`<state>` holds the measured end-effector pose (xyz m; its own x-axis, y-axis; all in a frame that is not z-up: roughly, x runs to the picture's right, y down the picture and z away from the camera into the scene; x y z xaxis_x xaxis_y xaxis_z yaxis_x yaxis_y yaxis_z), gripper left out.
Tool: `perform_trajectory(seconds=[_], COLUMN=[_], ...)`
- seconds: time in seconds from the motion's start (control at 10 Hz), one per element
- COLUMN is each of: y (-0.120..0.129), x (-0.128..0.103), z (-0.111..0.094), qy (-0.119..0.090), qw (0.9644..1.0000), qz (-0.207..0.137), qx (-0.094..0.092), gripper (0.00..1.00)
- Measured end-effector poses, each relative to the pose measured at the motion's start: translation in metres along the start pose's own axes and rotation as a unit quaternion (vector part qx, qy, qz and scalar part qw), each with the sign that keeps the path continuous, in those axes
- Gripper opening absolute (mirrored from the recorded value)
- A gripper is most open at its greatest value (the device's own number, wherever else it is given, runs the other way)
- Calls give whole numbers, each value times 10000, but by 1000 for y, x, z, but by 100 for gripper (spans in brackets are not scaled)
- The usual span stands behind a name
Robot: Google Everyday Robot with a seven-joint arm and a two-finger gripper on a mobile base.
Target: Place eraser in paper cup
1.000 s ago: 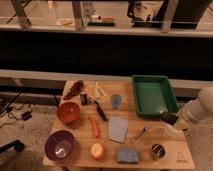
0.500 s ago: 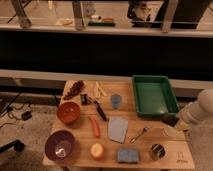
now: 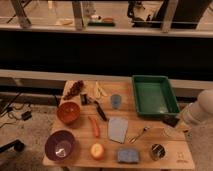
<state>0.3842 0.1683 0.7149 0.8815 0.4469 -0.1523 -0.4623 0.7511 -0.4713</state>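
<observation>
The paper cup (image 3: 116, 101) is small, blue-grey and tapered, and stands upright near the middle back of the wooden table (image 3: 150, 145). A small dark block (image 3: 84, 99) lies to its left; I cannot tell if it is the eraser. My gripper (image 3: 170, 121) is a dark shape at the end of the white arm (image 3: 201, 111). It hangs over the table's right edge, just in front of the green tray and far to the right of the cup. I see nothing held in it.
A green tray (image 3: 154, 95) sits at the back right. An orange bowl (image 3: 68, 112) and a purple bowl (image 3: 61, 145) sit on the left. There are also a black marker (image 3: 101, 111), a carrot (image 3: 94, 127), a grey-blue packet (image 3: 118, 129), a spoon (image 3: 139, 134), an apple (image 3: 97, 150), a blue sponge (image 3: 128, 155), a metal cup (image 3: 158, 151) and grapes (image 3: 76, 89).
</observation>
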Motion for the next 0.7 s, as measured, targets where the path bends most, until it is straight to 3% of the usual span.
perform_trajectory(seconds=[0.2, 0.7], y=[0, 0], x=[-1, 0], z=[0, 1], qy=[-4, -6], qw=[10000, 10000], qz=[-1, 2], qx=[-2, -5], gripper=[8, 55])
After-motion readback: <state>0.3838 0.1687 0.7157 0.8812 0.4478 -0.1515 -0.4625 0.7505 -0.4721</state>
